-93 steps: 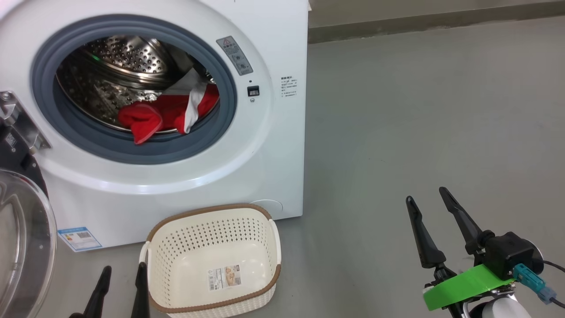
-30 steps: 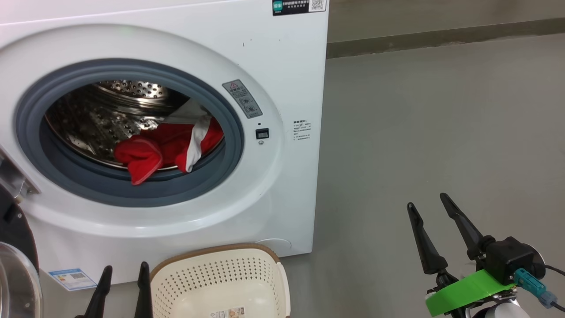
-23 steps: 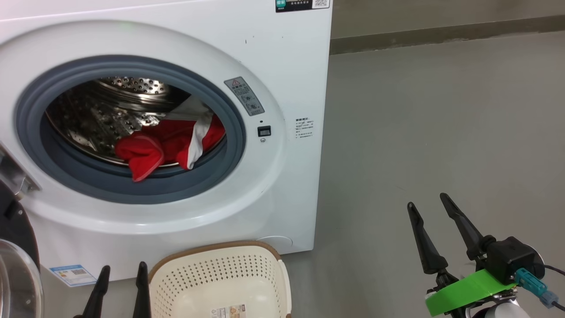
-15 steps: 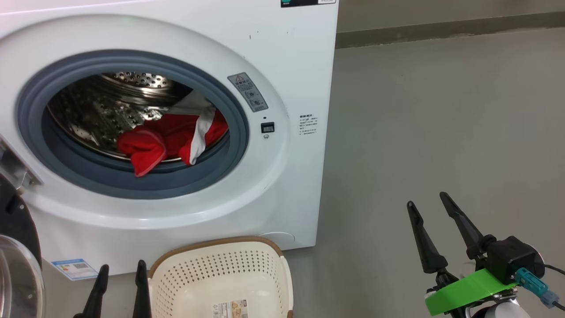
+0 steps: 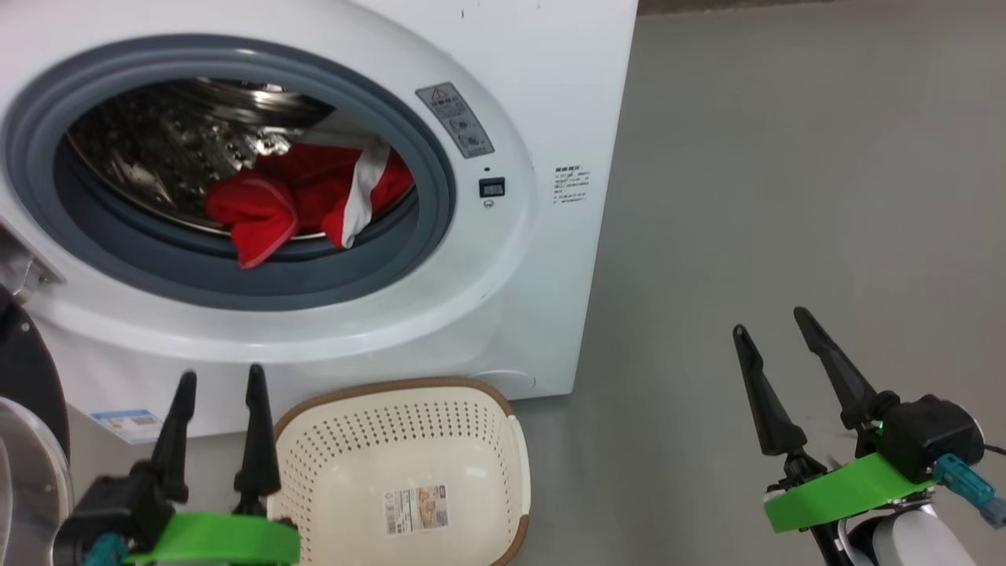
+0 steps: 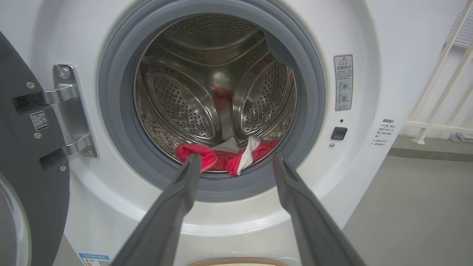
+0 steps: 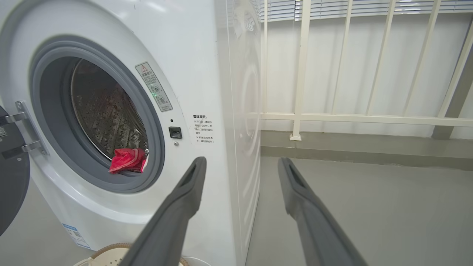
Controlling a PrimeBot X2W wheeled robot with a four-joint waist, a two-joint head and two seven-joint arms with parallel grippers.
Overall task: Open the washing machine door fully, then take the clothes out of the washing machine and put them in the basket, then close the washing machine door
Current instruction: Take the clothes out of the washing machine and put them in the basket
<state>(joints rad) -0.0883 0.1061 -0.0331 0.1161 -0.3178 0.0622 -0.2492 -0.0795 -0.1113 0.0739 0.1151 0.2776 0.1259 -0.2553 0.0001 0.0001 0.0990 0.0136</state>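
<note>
Sitting at the near lip inside the big white front-loading washing machine (image 5: 550, 79): small white-trimmed red clothes (image 5: 259, 212). Cream perforated plastic basket (image 5: 393, 424) just below. Left gripper (image 5: 220, 372) and right gripper (image 5: 769, 320) spread wide, nothing held.

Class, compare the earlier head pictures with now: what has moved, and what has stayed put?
The left gripper has moved toward the washing machine, open and empty; the view shifted too. The right gripper, clothes inside, empty basket and open door are unchanged.
</note>
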